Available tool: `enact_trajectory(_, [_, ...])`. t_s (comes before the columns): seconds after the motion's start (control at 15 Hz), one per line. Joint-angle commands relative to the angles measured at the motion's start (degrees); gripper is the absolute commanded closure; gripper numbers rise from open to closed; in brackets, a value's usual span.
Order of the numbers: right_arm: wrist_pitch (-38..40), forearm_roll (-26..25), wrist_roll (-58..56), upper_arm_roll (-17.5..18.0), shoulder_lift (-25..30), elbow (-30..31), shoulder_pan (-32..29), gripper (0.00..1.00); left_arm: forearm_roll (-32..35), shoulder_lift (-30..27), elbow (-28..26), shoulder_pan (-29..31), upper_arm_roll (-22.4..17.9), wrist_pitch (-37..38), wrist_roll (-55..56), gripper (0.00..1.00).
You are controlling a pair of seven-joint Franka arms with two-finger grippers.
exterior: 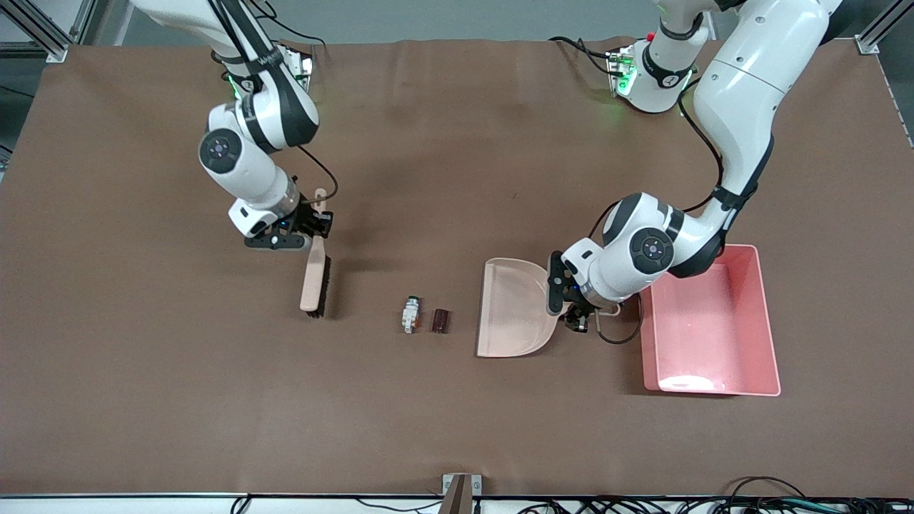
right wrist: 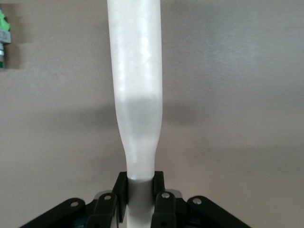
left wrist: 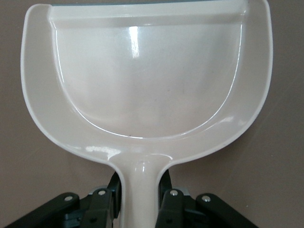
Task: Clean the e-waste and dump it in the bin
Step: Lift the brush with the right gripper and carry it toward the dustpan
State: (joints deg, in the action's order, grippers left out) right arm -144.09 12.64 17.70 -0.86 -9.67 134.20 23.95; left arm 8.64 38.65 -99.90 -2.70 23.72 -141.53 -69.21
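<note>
With the right pincer (exterior: 314, 227) clamped on the wooden brush (exterior: 315, 277) and the left pincer (exterior: 580, 308) on the beige plastic dustpan (exterior: 515, 307) beside the pink plastic bin (exterior: 764, 314), risk lies in sweeping; the white green-marked component (exterior: 410, 314) and maroon cylinder (exterior: 440, 320), between brush and dustpan on the brown worktop (exterior: 143, 392), could roll past its lip.

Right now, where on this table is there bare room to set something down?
Bare cloth: the strip nearer the front camera than the bin, and the middle between the arm bases. Crowded: the row of brush, white component, maroon cylinder, dustpan, where the left gripper and right gripper work.
</note>
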Motion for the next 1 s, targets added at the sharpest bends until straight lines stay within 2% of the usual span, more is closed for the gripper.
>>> enact_trajectory(0.0, [0.4,4.4,2.3,-0.1,-4.1,-4.8,3.5,1.0,1.4,0.1,1.1,-0.2,0.2,1.1,2.9,0.88])
enact_trajectory(0.2, [0.0,6.2,5.5,-0.1,-6.3,-6.9,7.3,1.0,1.5,0.0,2.0,-0.5,-0.2,2.6,3.6,0.9])
enact_trajectory(0.4, [0.0,6.2,10.3,-0.1,-8.5,-10.0,10.1,1.0,5.5,0.3,3.9,-0.6,-0.1,5.0,7.1,0.9])
enact_trajectory(0.53, [0.3,6.2,12.7,-0.1,-10.8,-13.1,11.5,1.0,8.2,0.6,4.2,-0.8,0.0,5.3,10.1,0.9])
enact_trajectory(0.94, [0.1,6.1,15.5,-0.2,-15.5,-18.7,12.7,1.0,8.9,1.0,4.6,-3.4,-0.1,5.3,10.9,0.9])
